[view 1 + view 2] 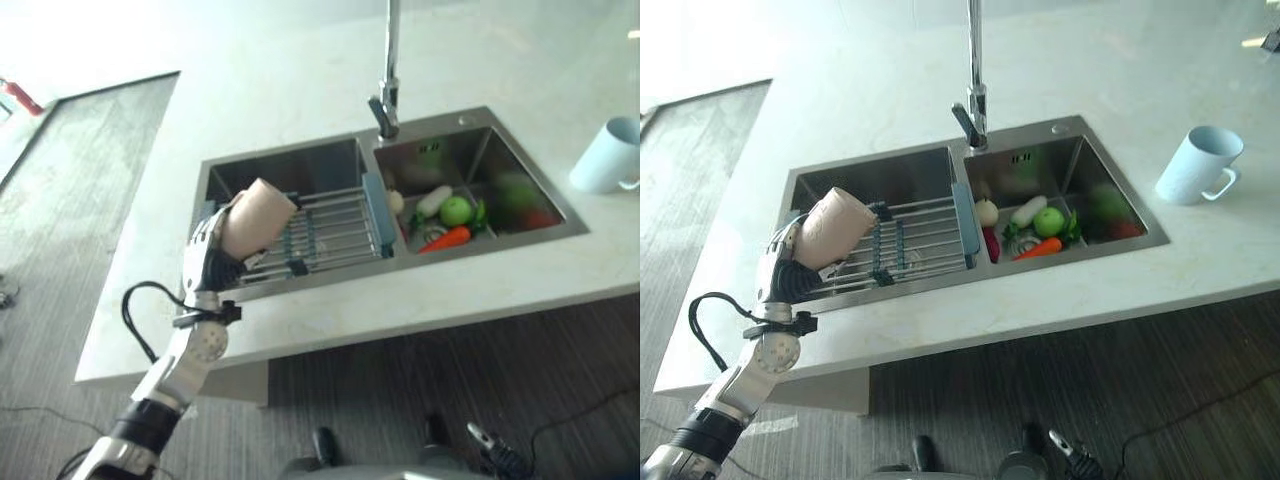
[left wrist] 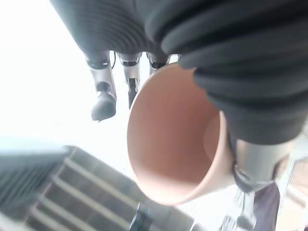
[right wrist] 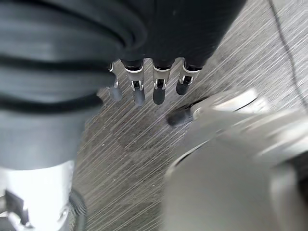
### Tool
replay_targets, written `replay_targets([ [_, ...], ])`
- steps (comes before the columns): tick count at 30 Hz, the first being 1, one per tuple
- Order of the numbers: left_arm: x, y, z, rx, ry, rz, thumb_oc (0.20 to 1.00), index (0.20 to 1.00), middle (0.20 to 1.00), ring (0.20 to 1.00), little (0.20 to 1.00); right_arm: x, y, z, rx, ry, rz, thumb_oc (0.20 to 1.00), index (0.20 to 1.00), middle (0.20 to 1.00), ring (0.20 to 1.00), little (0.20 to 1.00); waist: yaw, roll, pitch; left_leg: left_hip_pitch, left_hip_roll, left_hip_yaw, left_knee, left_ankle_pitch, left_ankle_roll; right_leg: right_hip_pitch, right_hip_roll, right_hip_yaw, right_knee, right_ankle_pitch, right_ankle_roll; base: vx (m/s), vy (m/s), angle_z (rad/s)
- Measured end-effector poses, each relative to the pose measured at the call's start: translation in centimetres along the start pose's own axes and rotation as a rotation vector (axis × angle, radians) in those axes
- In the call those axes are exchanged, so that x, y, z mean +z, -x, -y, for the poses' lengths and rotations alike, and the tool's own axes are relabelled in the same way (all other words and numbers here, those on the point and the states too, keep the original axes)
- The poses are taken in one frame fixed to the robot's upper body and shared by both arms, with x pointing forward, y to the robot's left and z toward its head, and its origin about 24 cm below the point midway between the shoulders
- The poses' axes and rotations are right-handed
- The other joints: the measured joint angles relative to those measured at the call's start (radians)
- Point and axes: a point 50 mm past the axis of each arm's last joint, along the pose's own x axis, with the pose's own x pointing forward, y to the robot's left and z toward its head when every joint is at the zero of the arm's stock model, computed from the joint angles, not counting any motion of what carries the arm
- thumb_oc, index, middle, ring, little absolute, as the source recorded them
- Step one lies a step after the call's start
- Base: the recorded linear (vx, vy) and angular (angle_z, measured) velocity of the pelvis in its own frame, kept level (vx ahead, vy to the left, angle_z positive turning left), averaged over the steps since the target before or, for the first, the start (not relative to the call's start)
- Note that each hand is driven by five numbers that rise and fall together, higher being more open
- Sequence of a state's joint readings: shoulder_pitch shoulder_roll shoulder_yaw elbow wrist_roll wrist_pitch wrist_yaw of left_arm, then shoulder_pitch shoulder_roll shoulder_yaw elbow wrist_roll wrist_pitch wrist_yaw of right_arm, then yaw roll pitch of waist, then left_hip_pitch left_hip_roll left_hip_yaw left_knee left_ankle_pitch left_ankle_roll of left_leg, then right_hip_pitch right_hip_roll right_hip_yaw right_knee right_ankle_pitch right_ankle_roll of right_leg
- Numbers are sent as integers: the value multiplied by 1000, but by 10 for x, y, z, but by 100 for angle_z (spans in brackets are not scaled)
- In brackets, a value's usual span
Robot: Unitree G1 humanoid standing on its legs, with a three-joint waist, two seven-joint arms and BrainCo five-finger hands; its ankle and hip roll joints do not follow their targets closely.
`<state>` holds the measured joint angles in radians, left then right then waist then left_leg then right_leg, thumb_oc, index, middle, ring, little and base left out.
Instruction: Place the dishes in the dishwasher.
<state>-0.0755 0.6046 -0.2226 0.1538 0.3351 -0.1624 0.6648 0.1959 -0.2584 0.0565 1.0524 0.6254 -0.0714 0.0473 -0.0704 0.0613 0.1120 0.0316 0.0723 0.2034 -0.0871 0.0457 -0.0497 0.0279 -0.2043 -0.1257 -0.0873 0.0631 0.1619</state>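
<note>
1. Left eye view has the left hand [image 1: 212, 258] raised at the front left corner of the sink [image 1: 520, 238]; its fingers and thumb are curled round a tan cup [image 1: 256, 213], which tilts with its open mouth facing back toward the wrist.
2. Left wrist view looks straight into the cup's hollow; the fingers [image 2: 103, 102] lie along one side of the cup and the thumb along the other.
3. The cup hangs over the left basin, just above the near left end of a wire rack [image 1: 330, 230] that spans that basin; I cannot tell whether cup and rack touch.
4. The right basin holds vegetables [image 1: 447, 220]: a green round one, an orange carrot, a white one, all lying close together near the divider.
5. A tap [image 1: 388, 70] stands at the back edge of the sink, above the divider.
6. A pale blue mug [image 1: 1198, 165] sits upright on the counter [image 1: 1120, 60] just right of the sink, handle toward the right.
7. Right wrist view shows the right hand [image 3: 144, 86] hanging over the dark floor [image 3: 130, 159]; its fingers are straight, relaxed and apart, holding nothing.
</note>
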Motion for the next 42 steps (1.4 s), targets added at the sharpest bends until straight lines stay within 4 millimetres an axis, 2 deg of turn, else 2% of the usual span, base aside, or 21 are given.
replay_targets([
  [2,1,5,-3,14,21,-3,200,200,200,200,200,-4,2,4,-17,-12,-6,1000,1000,1000,1000,1000,1,-3,-7,19,2,-2,1,5,-7,19,3,-5,0,-4,4,-1,-29,8],
  [7,36,-8,-24,101,98,127,200,200,200,200,200,-8,2,4,-16,-9,-27,1000,1000,1000,1000,1000,40,-15,-43,41,2,-47,1,6,-9,76,5,-56,0,-19,6,8,-48,27],
  [13,18,-8,-41,168,71,31,200,200,200,200,200,-3,0,-4,31,-1,-17,1000,1000,1000,1000,1000,79,5,-68,41,-1,-86,0,6,-9,102,5,-87,0,-30,5,3,-43,18],
  [16,3,6,-42,171,104,-81,200,200,200,200,200,-5,0,-5,68,-1,-28,1000,1000,1000,1000,1000,85,6,-71,41,-2,-109,-5,3,-4,118,5,-110,0,-37,5,3,-64,21],
  [23,-27,35,-48,251,183,-295,200,200,200,200,200,0,-2,-19,216,129,-68,1000,1000,1000,1000,1000,172,8,-73,38,10,-212,2,27,-28,173,41,-183,0,-74,-12,-25,-143,43],
  [25,-31,34,-57,271,167,-293,200,200,200,200,200,5,-6,-25,265,183,-109,1000,1000,1000,1000,1000,224,43,-71,17,40,-268,1,37,-42,195,85,-233,2,-109,-36,-123,-154,81],
  [27,-28,33,-57,272,186,-274,200,200,200,200,200,0,-6,-21,262,210,-147,1000,1000,1000,1000,1000,241,67,-65,-28,54,-311,-6,56,-27,187,113,-296,17,-119,-49,-173,-77,103],
  [28,-26,32,-53,270,210,-266,200,200,200,200,200,-2,-5,-19,258,213,-154,1000,1000,1000,1000,1000,242,66,-58,-55,58,-287,-6,36,39,186,118,-345,22,-114,-69,-211,-9,158],
  [29,-19,24,-48,258,241,-236,200,200,200,200,200,-2,-4,-20,262,210,-144,1000,1000,1000,1000,1000,225,34,-55,-81,72,-140,-6,-56,132,198,97,-438,24,-113,-75,-144,14,226],
  [30,-7,10,-43,245,281,-172,200,200,200,200,200,-3,-3,-21,270,212,-137,1000,1000,1000,1000,1000,197,-15,-49,-102,79,62,21,-96,98,197,48,-543,46,-132,-79,-161,80,287],
  [31,4,-1,-39,237,316,-116,200,200,200,200,200,-1,-3,-17,252,213,-136,1000,1000,1000,1000,1000,172,-52,-30,-139,85,231,180,-64,45,198,-2,-615,95,-152,-95,-83,118,252],
  [32,9,-3,-41,238,319,-83,200,200,200,200,200,1,-3,-13,239,211,-131,1000,1000,1000,1000,1000,166,-73,-29,-139,77,268,298,-65,36,191,-36,-581,119,-166,-117,-83,219,175],
  [33,11,-5,-45,252,320,-61,200,200,200,200,200,5,-4,-10,223,189,-117,1000,1000,1000,1000,1000,158,-84,-27,-117,67,268,412,-91,37,190,-62,-533,134,-186,-106,-40,324,84],
  [34,13,-6,-45,254,325,-52,200,200,200,200,200,11,-4,-6,204,174,-99,1000,1000,1000,1000,1000,153,-68,-26,-68,57,272,437,-94,40,192,-63,-515,160,-185,-94,7,375,60],
  [35,13,-7,-45,247,322,-38,200,200,200,200,200,15,-4,-1,183,149,-81,1000,1000,1000,1000,1000,135,-31,-26,36,-3,249,304,-84,44,171,-70,-489,216,-186,-93,32,528,76],
  [36,17,-18,-48,251,318,-5,200,200,200,200,200,20,-6,-4,177,137,-65,1000,1000,1000,1000,1000,103,1,2,114,-50,216,116,-60,79,104,-109,-458,383,-196,-97,25,413,61],
  [38,19,-22,-51,229,303,20,200,200,200,200,200,22,-7,-10,178,133,-36,1000,1000,1000,1000,1000,102,-23,22,147,-90,159,79,-65,107,35,-194,-413,580,-204,-91,36,364,47],
  [39,20,-24,-52,230,302,29,200,200,200,200,200,20,-7,-12,183,139,-42,1000,1000,1000,1000,1000,105,-25,22,146,-92,140,74,-82,115,19,-187,-386,581,-244,-64,50,418,48],
  [40,20,-27,-56,239,291,36,200,200,200,200,200,21,-9,-21,201,133,-41,1000,1000,1000,1000,1000,113,-39,25,134,-95,118,76,-106,130,10,-148,-372,539,-256,-39,32,405,54],
  [41,18,-28,-60,233,267,40,200,200,200,200,200,21,-10,-31,223,123,-33,1000,1000,1000,1000,1000,122,-69,23,117,-114,106,87,-121,121,17,-154,-405,510,-243,-53,8,387,71],
  [42,15,-26,-59,216,256,28,200,200,200,200,200,20,-10,-35,228,121,-29,1000,1000,1000,1000,1000,124,-65,28,111,-124,96,99,-121,121,16,-174,-408,541,-220,-68,0,453,79],
])
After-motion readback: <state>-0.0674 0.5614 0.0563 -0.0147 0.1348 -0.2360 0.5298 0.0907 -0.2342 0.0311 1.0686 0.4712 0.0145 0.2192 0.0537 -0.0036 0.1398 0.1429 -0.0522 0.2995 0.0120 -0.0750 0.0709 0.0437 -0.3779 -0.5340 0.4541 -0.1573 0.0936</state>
